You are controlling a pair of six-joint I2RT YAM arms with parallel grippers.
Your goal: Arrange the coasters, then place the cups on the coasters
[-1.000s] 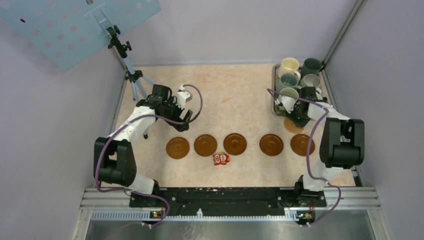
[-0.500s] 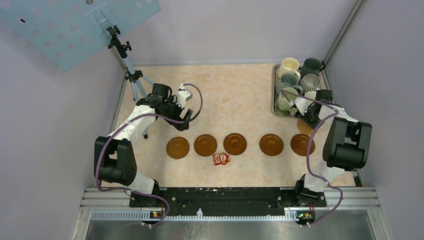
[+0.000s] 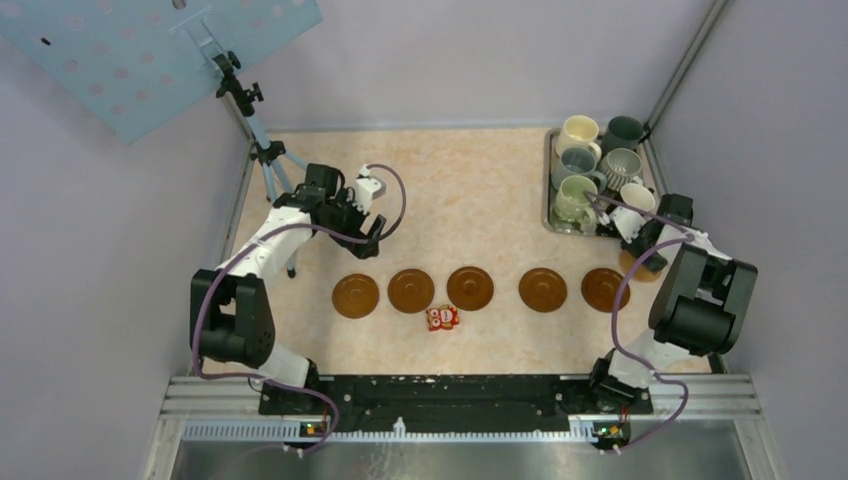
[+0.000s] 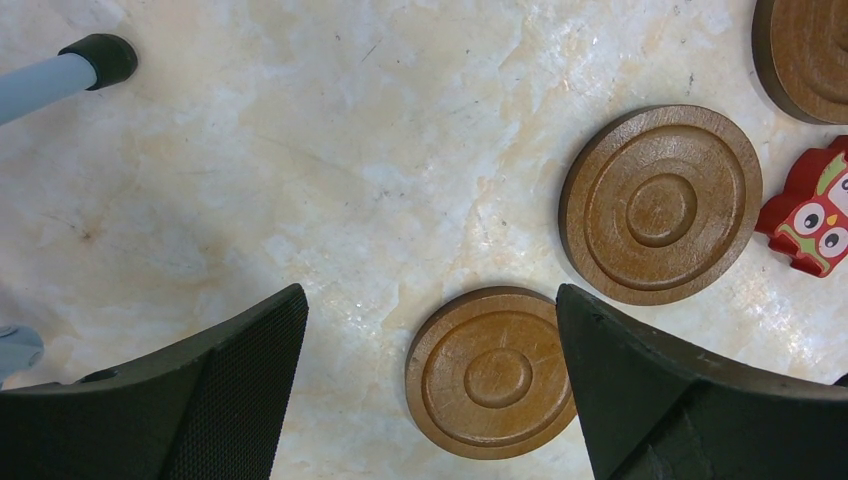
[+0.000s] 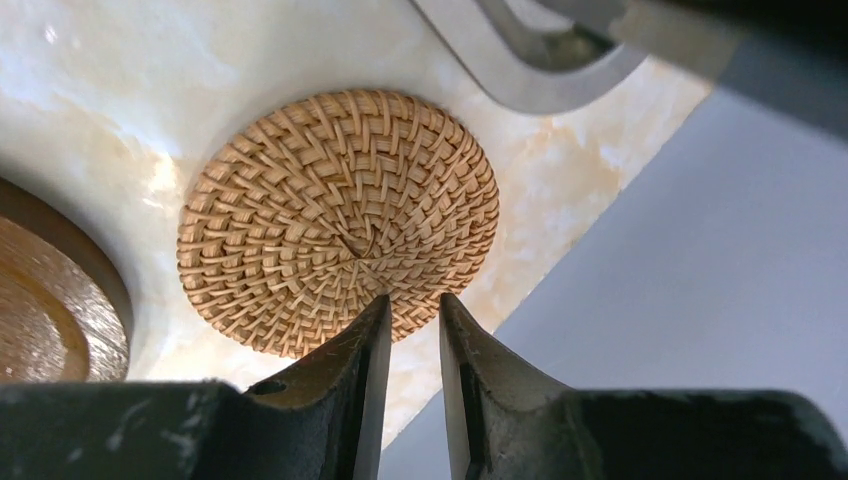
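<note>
Five brown wooden coasters lie in a row, from the leftmost [image 3: 355,296] to the rightmost [image 3: 605,289]. Several cups stand on the metal tray [image 3: 550,215], among them a cream cup [image 3: 579,130] and a pale green cup [image 3: 572,198]. My left gripper [image 3: 365,235] [image 4: 430,340] hovers wide open over the table behind the leftmost coaster [image 4: 495,372], nothing between its fingers. My right gripper [image 3: 648,262] [image 5: 415,300] is beside the tray, jaws a narrow gap apart. Its fingertips rest on the near rim of a woven wicker coaster [image 5: 340,215] lying flat; nothing sits between them.
A red owl packet [image 3: 442,318] lies just in front of the row. A tripod [image 3: 262,150] stands at the back left under a blue perforated board [image 3: 150,50]. The wicker coaster lies close to the table's right edge and the wall [image 5: 700,250].
My right arm has swung right from in front of the tray toward the wall, and the wicker coaster slid along under its fingertips. The left arm has barely moved.
</note>
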